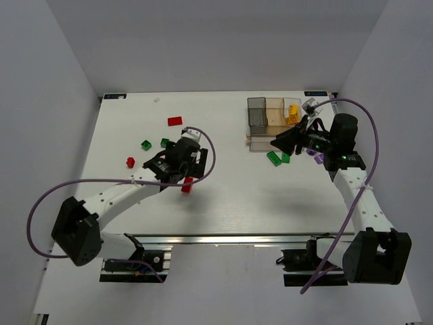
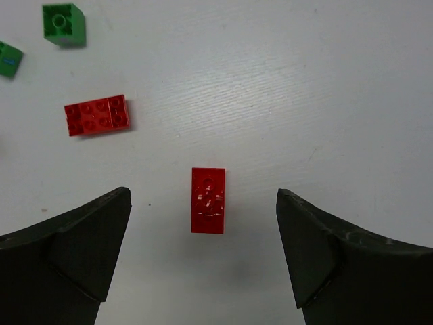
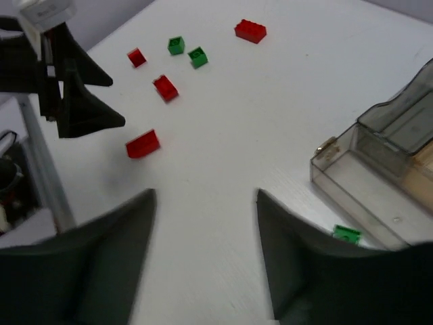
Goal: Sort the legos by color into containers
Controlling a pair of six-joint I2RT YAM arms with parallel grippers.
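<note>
Left gripper spread wide; red brick centred between fingers, touching neither. Right gripper half open.

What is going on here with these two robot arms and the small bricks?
The two arms are sorting legos by colour into a clear organizer. The left gripper is open over a red brick that lies on the table, not yet gripped. The right gripper is open and empty, near the organizer's front tray. Yellow bricks sit in the right end bin; two green bricks lie before the tray.
</note>
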